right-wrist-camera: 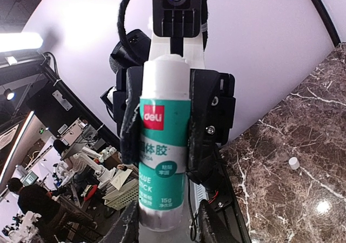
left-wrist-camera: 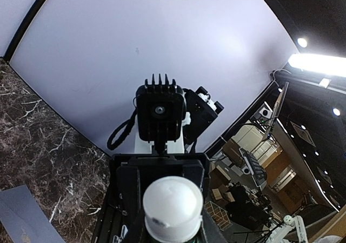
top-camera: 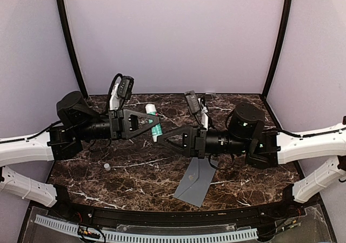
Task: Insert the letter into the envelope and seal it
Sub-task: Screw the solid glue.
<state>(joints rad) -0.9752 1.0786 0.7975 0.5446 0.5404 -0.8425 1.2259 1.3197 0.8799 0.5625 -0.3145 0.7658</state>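
Observation:
Above the table my left gripper is shut on a green and white glue stick, its fingers clamping the stick's sides. My right gripper faces it head-on. Its jaws stand either side of the stick's lower end, with a gap still showing on one side. The stick's white end fills the bottom of the left wrist view. The grey-blue envelope lies flat on the marble near the front, partly under my right arm. One corner of the envelope shows in the left wrist view. The letter is out of view.
A small white cap-like piece lies on the marble table at the left, the same piece also showing in the right wrist view. Pale walls and black corner posts enclose the table. A perforated rail runs along the front edge.

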